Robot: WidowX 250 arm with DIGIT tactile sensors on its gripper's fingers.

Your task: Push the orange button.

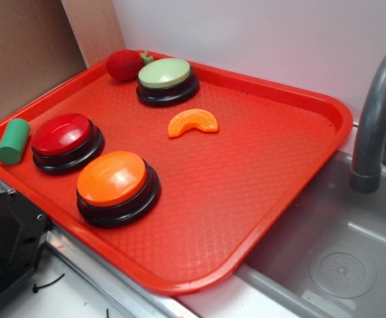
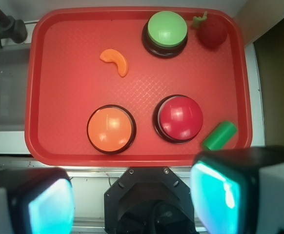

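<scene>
Tray (image 1: 272,192): red plastic with a textured floor and raised rim, sitting on the bench beside a grey sink; it carries three buttons and three toys.
Orange button (image 1: 112,179): glossy orange dome on a black round base, at the tray's near edge in the exterior view; in the wrist view (image 2: 111,128) it lies lower left of the tray's middle. Nothing touches it.
Red button (image 1: 62,134): same shape with a red cap, just beside the orange button, their bases close but apart.
Green button (image 1: 164,73): pale green cap on a black base, near the tray's far rim, well apart from the orange button.
Orange slice toy (image 1: 193,122): small crescent lying flat on the tray floor between the green button and the tray's middle.
Strawberry toy (image 1: 125,65): red with a green stem, in the far corner just beside the green button.
Green cylinder (image 1: 12,141): lying on its side against the tray rim next to the red button.
Faucet (image 1: 377,126): grey curved spout standing over the sink (image 1: 339,258) to the right of the tray.
Claw (image 2: 132,197): spread wide, two fingers (image 2: 215,195) with teal pads at the bottom of the wrist view, holding nothing, above the bench edge outside the tray's near rim and clear of the orange button.
</scene>
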